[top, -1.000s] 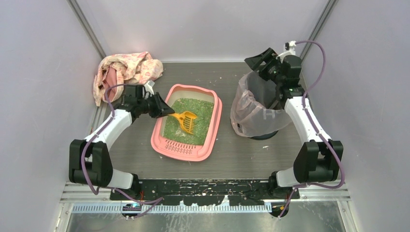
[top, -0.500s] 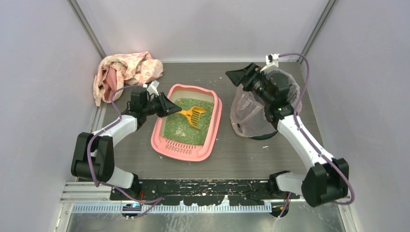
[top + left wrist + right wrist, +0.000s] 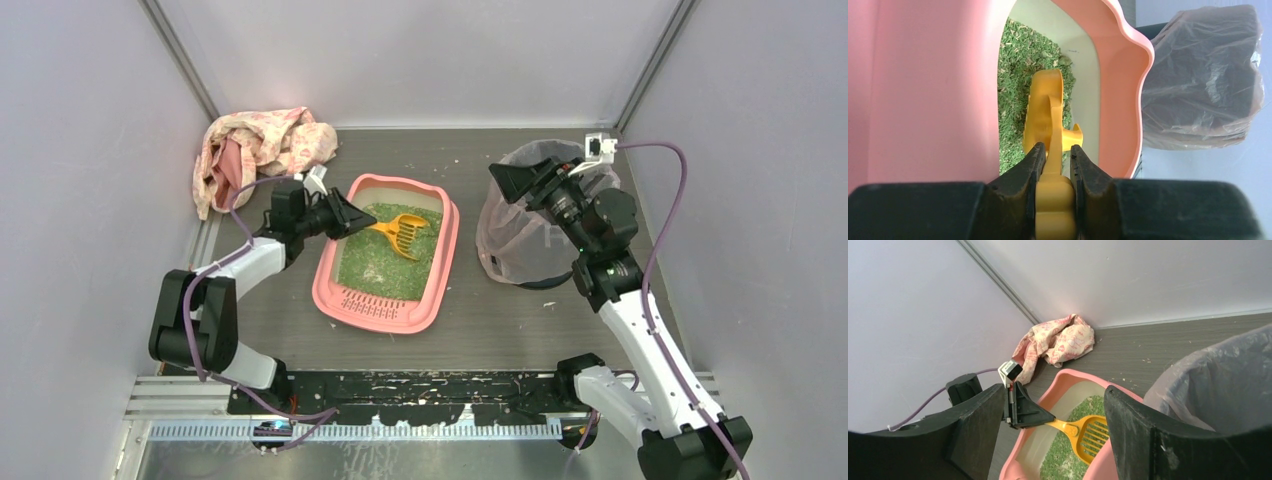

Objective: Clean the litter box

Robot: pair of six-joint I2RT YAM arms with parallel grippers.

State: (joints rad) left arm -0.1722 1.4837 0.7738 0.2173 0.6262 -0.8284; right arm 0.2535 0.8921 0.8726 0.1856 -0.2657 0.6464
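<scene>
left hand [image 3: 1057, 151] at litter box [image 3: 380, 312] rim, gripping scoop [image 3: 400, 236] | right hand [image 3: 1054, 405] wide, well apart, over bin [image 3: 515, 245]

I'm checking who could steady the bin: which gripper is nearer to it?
Right. The right gripper hovers open over the bin's rim; the left gripper sits across the litter box from it, shut on the scoop.

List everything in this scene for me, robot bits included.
litter box: 1, pink, mid-table
litter: green granules, inside the litter box
scoop: 1, yellow, over the litter
bin: 1, dark with a pinkish bag, right of the litter box
cloth: 1, pink patterned, far left corner
table: 1, grey, speckled with crumbs
left gripper: 1, black, shut on the scoop's handle
right gripper: 1, black, open, by the bin's far rim
</scene>
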